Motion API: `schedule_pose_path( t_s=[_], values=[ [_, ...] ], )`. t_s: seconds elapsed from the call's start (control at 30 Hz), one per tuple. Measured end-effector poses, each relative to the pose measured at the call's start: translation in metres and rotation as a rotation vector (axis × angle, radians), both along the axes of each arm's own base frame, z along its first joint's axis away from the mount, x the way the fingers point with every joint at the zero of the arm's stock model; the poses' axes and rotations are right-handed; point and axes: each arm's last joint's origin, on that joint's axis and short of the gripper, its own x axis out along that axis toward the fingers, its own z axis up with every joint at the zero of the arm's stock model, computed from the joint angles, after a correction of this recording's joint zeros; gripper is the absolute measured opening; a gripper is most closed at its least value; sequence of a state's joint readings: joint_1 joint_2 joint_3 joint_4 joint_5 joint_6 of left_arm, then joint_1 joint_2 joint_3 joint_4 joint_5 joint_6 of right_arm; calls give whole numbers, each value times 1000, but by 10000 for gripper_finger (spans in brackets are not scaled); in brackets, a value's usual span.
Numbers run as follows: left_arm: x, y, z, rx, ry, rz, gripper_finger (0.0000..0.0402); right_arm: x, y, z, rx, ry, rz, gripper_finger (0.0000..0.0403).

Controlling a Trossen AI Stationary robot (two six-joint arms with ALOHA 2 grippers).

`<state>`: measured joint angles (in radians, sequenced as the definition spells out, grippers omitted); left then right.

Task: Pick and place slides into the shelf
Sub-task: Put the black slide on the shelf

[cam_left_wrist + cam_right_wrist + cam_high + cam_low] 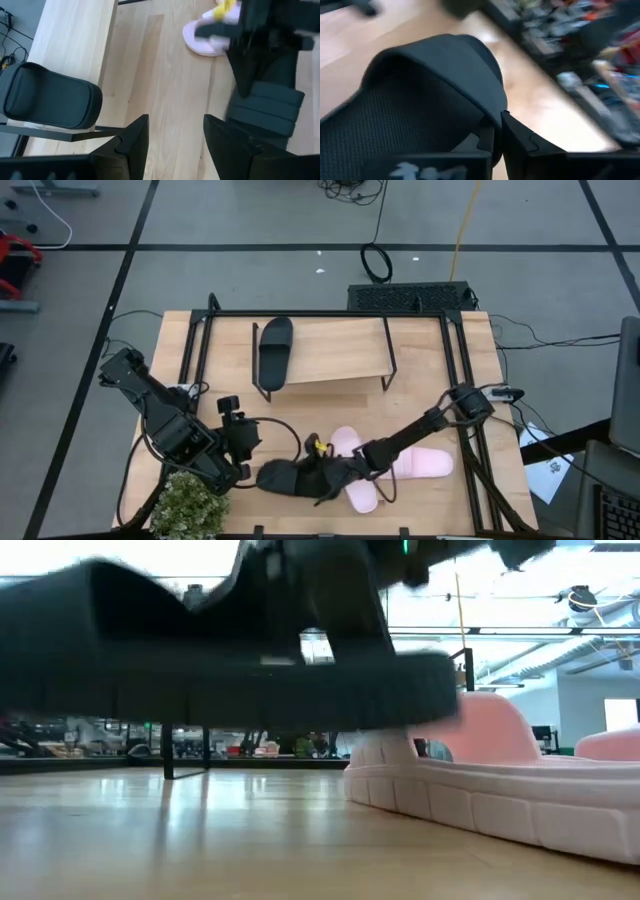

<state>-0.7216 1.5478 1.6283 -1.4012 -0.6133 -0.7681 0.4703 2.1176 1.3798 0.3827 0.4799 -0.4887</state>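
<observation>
My right gripper (322, 471) is shut on a black slide (283, 477) near the table's near edge. The low view shows this slide (230, 660) lifted off the tabletop. Two pink slides lie on the table beside it, one under my right arm (357, 480) and one further right (428, 463). A second black slide (273, 352) lies on the left part of the shelf's wooden top (340, 350). My left gripper (238, 442) hangs open and empty just left of the held slide. In the left wrist view its fingers (175, 137) stand apart over bare table. My right gripper pinches the black slide between its two fingers at the side edge where the strap meets the sole (492, 117). The fingers come from the table's right side, slanting down. The slide is clear of the table, about level, sole down (250, 690).
A potted green plant (188, 505) stands at the near left corner, close to my left arm. A large black frame (200, 330) rings the table. The shelf's right part is bare wood. Open tabletop lies between the shelf and the slides (320, 415).
</observation>
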Motion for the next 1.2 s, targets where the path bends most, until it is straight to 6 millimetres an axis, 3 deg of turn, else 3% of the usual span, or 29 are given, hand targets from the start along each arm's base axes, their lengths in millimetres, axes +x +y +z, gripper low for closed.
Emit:
schedule_pose_path(
  t_s=[0.27,0.6,0.97,1.2],
  values=[
    [1,0,0,7,-14,5,186,-18,8,62,-67,-210,-223,4],
    [1,0,0,7,-19,9,186,-43,-22,126,-206,-343,-955,2],
    [1,1,1,7,-53,49,186,-26,-75,163,-95,-431,-1163,1],
    [1,1,1,25,-69,55,186,-18,-103,168,-29,-493,-1249,2]
  ],
)
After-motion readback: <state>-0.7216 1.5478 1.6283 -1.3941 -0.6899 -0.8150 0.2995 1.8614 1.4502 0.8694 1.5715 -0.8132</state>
